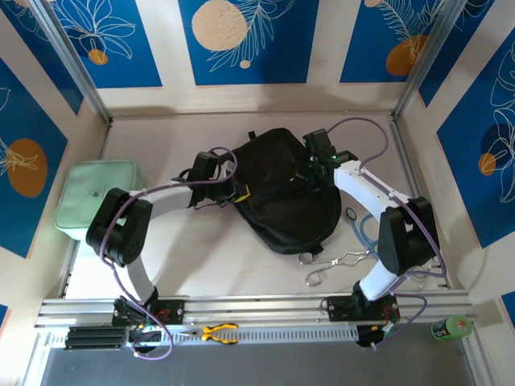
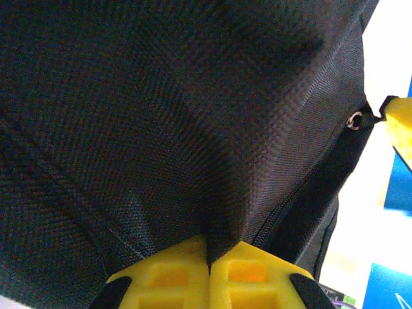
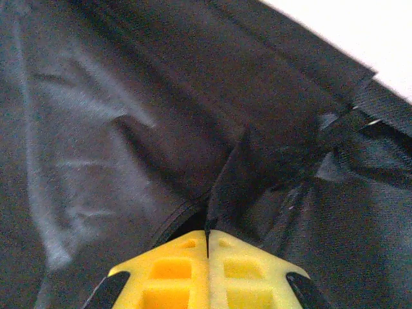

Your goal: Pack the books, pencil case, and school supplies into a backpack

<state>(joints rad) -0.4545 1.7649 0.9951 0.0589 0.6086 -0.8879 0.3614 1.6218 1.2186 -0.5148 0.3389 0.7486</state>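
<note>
Two-point pinch, soft load

Large black soft fabric backpack (image 1: 282,197) lies right of the mint-green rounded-square pouch (image 1: 95,193). Both the left gripper (image 2: 208,252) and right gripper (image 3: 207,233) clamp a fold of its cloth. Judgement: limp, light, will sag; hold near zip seam (image 2: 283,215), not loose panel.

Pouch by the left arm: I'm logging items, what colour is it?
The pouch is mint green; top external view.

overhead view looks down, wrist views close on backpack (image 1: 282,193)
</note>
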